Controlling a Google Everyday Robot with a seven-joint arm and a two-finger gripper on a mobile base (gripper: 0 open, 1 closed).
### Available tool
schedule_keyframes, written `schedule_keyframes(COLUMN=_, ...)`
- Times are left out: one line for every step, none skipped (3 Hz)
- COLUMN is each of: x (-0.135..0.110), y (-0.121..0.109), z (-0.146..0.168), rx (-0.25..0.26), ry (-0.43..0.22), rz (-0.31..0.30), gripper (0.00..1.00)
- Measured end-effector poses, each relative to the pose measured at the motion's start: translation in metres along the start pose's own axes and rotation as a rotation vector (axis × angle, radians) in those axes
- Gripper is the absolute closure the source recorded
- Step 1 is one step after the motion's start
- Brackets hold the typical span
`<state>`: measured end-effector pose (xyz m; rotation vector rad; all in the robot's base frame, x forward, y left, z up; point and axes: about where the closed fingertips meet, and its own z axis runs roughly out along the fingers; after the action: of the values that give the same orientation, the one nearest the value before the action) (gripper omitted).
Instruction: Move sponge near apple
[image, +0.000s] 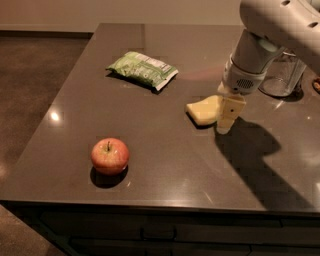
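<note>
The sponge (202, 110), pale yellow and flat, lies on the dark tabletop (165, 170) right of centre. The red apple (110, 155) with a short stem sits near the front left, well apart from the sponge. My gripper (227, 117) hangs down from the white arm (260, 45) at the sponge's right end. It overlaps that end and reaches close to the tabletop. The part of the sponge behind the gripper is hidden.
A green snack bag (142, 70) lies at the back left. A clear glass jar (280, 75) stands at the right behind the arm. The table's front edge runs just below the apple, and its left edge is close to it.
</note>
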<state>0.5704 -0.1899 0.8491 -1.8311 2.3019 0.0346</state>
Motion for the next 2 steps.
schedule_keyframes(x=-0.006, y=0.006, z=0.007, rx=-0.04, ry=-0.014, rz=-0.016, gripper=0.41)
schedule_keyframes(x=-0.02, y=0.019, z=0.002, rx=-0.065, ry=-0.02, rz=-0.056, gripper=0.65)
